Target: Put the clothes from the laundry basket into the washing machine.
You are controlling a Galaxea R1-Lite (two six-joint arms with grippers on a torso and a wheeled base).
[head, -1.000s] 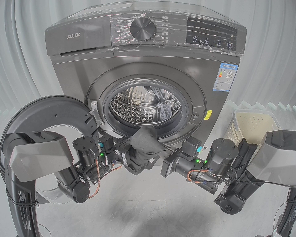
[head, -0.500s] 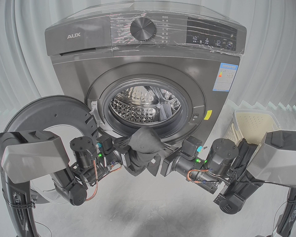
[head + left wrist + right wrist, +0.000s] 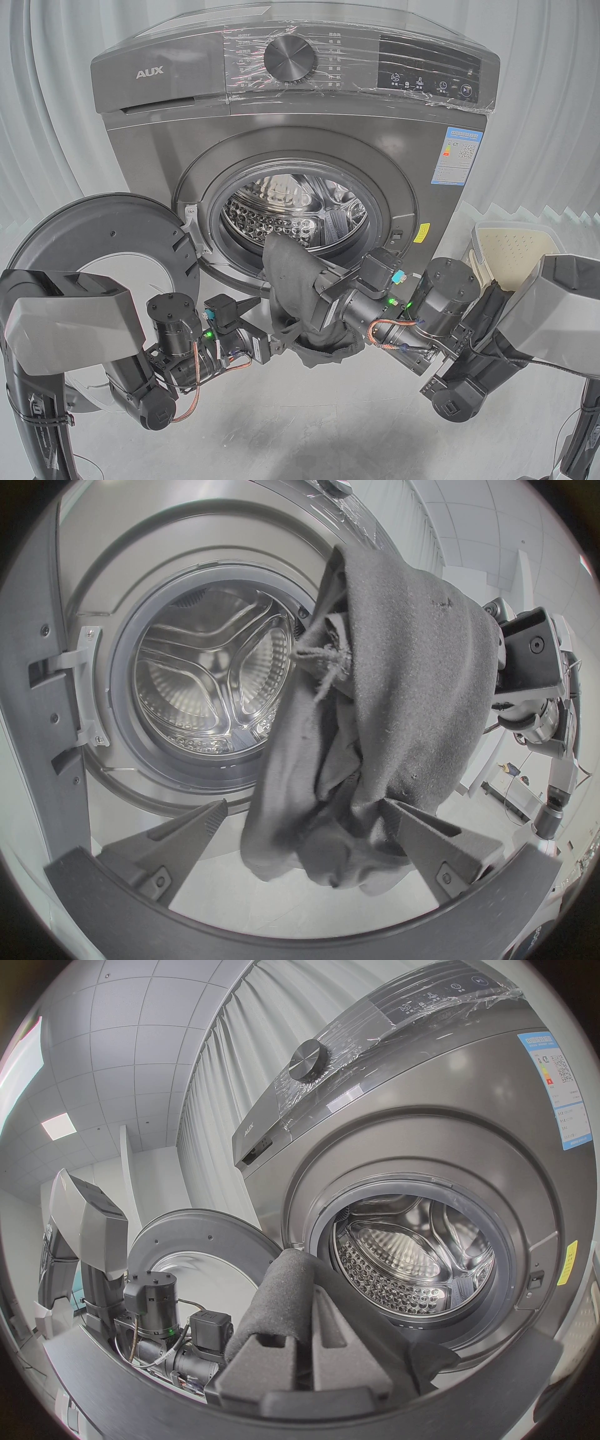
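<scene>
The head camera looks forward and down at the washing machine [image 3: 162, 150], with its drum [image 3: 290, 212] at 12 o'clock. Both wrist cameras sit close, facing that same drum.

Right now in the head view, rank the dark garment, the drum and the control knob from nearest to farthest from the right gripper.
1. The dark garment: clamped in the right gripper and draped over it.
2. The drum: just behind, through the open port.
3. The control knob: up on the top panel, farthest.
</scene>
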